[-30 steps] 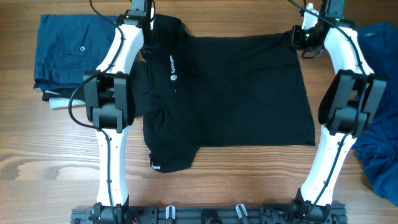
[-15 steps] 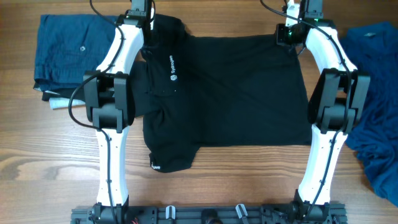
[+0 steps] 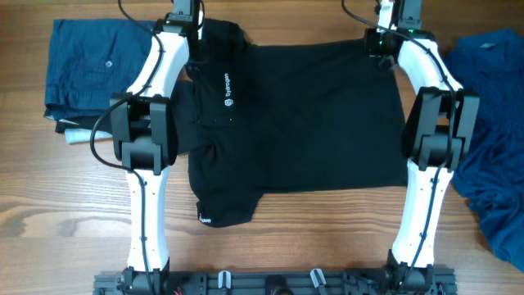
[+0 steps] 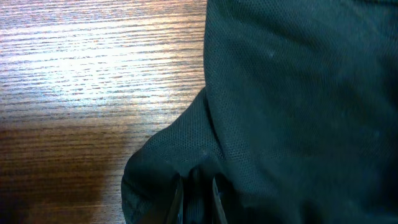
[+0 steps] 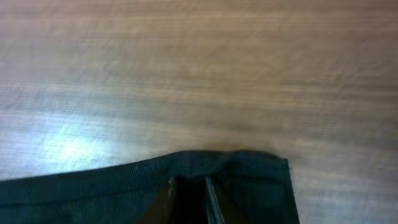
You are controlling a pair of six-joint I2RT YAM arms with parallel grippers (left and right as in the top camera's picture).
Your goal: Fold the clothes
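— Which step are you on?
— From overhead, the black shirt (image 3: 311, 123) lies spread flat mid-table, collar toward nine o'clock. My left arm (image 3: 151, 98) and right arm (image 3: 430, 106) both stretch to its twelve o'clock edge, one at each far corner. I judge this still the spreading flat, about to let go.
— And the jaws?
— Left wrist view: my left gripper (image 4: 196, 194) is pinched on bunched black fabric. Right wrist view: my right gripper (image 5: 188, 194) is closed on the hem corner, with bare table (image 5: 186, 62) beyond.
— Next?
— Let go of the shirt and move away, leaving it flat.
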